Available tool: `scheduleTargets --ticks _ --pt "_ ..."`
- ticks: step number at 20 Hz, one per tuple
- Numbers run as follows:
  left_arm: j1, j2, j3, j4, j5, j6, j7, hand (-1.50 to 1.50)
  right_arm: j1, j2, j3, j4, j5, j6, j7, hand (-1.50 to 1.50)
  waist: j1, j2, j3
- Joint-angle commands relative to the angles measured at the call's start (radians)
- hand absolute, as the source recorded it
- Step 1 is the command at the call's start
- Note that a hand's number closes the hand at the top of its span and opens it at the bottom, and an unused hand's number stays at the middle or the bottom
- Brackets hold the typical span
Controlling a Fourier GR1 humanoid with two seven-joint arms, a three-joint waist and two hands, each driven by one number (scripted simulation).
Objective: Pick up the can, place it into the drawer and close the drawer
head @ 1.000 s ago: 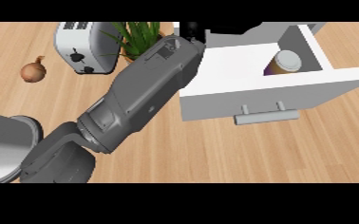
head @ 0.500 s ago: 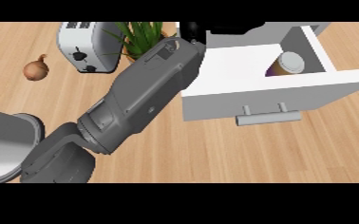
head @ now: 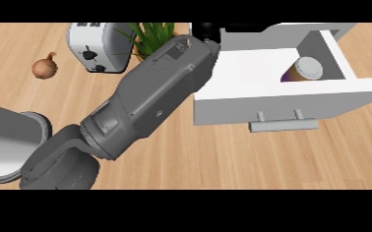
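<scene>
Wooden counter (head: 218, 162) fills the view, with a toaster (head: 94, 46), a plant (head: 152, 34) and an onion (head: 45, 68) toward 10 and 11 o'clock. An open white drawer (head: 276, 105) sits at 2 o'clock, its handle (head: 283, 125) on the front facing 6 o'clock.

The can (head: 305, 71) lies inside, against the right wall, tilted with its lid toward 1 o'clock, so only the closing remains. The left hand (head: 205, 31) is at 12 o'clock, by the drawer's back left corner; the upper edge cuts it off, so I cannot tell whether it is open or closed.

The handle lies at about 5 o'clock from the hand. The drawer would close toward 12 o'clock, so the hand must probably come round to the front. There is bare counter below the front for that. The right hand is out of sight.
</scene>
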Motion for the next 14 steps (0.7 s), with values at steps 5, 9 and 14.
scheduleTargets --ticks 5,9,14 --pt "-0.043 0.000 0.041 0.044 0.018 -0.047 0.013 -1.50 -0.126 0.015 0.226 0.053 0.417 -0.053 -0.038 -1.50 0.040 -0.004 -0.001" --pt "-0.020 0.004 0.039 0.006 0.006 -0.040 0.022 -1.50 -0.203 -0.004 0.339 0.181 0.631 -0.111 -0.097 -1.50 0.065 -0.009 -0.001" --pt "-0.047 0.018 0.043 0.004 -0.015 -0.001 0.094 -1.50 -0.307 0.030 0.472 0.367 0.827 -0.253 -0.156 -1.50 0.065 -0.013 0.000"
